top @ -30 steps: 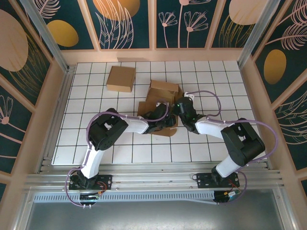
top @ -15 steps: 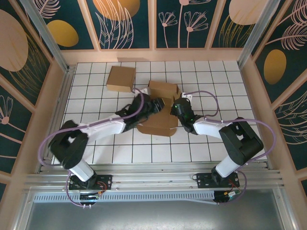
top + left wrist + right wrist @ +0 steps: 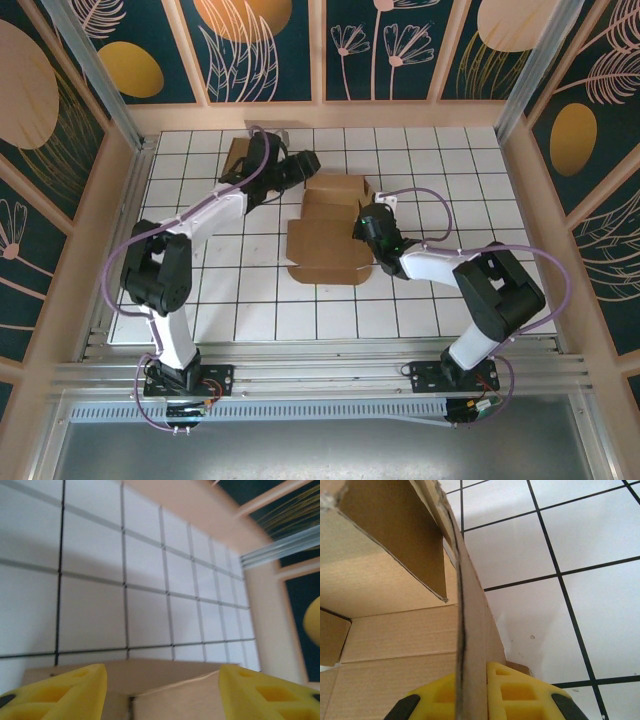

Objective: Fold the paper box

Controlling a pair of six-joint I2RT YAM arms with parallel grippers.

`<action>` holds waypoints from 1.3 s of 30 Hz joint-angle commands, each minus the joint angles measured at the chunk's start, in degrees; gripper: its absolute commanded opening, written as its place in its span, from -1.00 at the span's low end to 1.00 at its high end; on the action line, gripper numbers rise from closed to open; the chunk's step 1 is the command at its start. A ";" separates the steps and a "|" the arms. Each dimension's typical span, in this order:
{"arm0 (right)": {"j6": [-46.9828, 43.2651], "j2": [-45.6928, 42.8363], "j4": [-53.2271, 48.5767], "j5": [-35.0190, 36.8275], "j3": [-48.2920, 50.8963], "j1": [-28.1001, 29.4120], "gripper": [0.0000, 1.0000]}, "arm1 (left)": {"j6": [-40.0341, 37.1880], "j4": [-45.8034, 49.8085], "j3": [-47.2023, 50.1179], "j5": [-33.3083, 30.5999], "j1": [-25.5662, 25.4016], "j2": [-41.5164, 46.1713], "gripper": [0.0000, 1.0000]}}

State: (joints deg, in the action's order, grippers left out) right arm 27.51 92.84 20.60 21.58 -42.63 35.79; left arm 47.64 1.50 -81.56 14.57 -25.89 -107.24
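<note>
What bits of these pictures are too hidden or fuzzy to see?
- Top view: the left arm covers part of the small box.
- Top view: the right gripper hides its own fingertips on the paper box.
- Left wrist view: blurry; the cardboard below the open left gripper is cut off, so which box is unclear.
- Right wrist view: the box wall covers where the fingers pinch.

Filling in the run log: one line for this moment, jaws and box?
step: fold paper box | box: partly folded, open | left jaws: open, empty | right jaws: shut on box wall
</note>
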 commanded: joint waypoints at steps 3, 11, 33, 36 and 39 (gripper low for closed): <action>-0.87 2.57 -7.32 0.15 -0.02 0.71 -0.82 | -2.39 4.45 -0.10 -0.05 -0.04 -0.35 0.23; -0.92 3.17 -7.71 -0.72 -1.50 0.92 -0.81 | 2.59 -1.93 6.45 5.45 0.05 1.09 0.18; -8.17 -8.09 -8.26 -17.56 -1.33 2.90 0.20 | 5.89 -5.39 8.32 4.33 0.05 1.52 0.09; -12.80 -17.05 -9.72 -20.50 2.38 2.13 0.42 | 5.71 -5.03 7.84 4.15 0.05 1.40 0.08; -16.71 -26.52 -9.20 -22.55 5.93 -0.89 0.67 | 5.58 -5.01 7.64 4.28 0.07 1.34 0.08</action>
State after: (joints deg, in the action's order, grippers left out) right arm 17.12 72.75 11.81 2.31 -39.24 37.19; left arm 53.60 -4.89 -72.14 18.00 -25.52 -105.38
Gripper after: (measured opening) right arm 0.819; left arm 0.543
